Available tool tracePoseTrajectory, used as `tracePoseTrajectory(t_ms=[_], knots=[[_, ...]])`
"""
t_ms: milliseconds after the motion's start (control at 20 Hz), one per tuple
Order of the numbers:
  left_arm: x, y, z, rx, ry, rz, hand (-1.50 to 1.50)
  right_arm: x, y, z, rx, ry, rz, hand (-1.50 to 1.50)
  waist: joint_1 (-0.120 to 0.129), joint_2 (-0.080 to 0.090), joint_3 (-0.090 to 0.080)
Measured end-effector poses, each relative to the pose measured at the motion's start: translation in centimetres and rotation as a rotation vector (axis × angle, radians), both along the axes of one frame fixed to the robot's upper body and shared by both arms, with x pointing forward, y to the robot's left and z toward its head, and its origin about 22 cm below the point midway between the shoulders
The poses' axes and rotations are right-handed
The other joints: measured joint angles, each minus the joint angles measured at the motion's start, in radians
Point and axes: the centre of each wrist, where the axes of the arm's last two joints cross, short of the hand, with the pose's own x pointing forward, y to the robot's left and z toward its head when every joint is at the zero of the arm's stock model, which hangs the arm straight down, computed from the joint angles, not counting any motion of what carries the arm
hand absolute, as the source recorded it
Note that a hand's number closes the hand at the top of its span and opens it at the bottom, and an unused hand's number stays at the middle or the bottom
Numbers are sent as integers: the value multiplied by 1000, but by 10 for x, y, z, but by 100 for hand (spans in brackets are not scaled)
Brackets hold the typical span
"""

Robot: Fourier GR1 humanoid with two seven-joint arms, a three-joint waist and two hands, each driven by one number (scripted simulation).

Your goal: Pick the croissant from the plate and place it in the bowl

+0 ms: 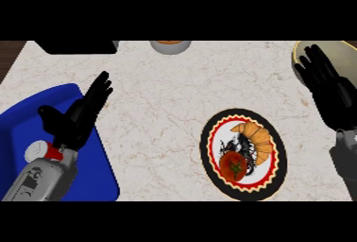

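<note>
Overall, the pale marble tabletop [167, 94] carries a blue tray [28, 118] at the left, under the left hand [77, 118], whose fingers are straight and released. The right hand [324, 80], fingers also released, lies over the bowl [342, 47]. On the plate [209, 142], the croissant [257, 139] rests beside a tomato [235, 165].

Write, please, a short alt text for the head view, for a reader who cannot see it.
A croissant lies beside a tomato on a patterned plate on a marble counter. The right robot hand is open over a bowl; the left robot hand is open over a blue tray.
</note>
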Motion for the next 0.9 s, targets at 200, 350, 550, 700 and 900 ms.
tracePoseTrajectory(t_ms=[200, 350, 550, 700, 900], knots=[[-3, -8, -5, 13, -19, -59, 0, -11, -7, -13, -48, -40, 21, 150, 7, -17, 7], [-10, -13, -9, 26, -46, -111, 0, -21, -17, -12, -223, -105, 36, 150, 5, -23, 4], [-19, -28, -19, 15, -44, -174, 0, -30, -12, -59, -345, -82, 13, -150, 15, -23, 8], [-25, -30, -22, 13, -46, -198, 0, -25, -2, -82, -391, -106, 41, -150, 21, -23, 10], [-25, -35, -23, 10, -45, -209, 0, -17, 4, -80, -591, -130, 111, -150, 23, -24, 10]])
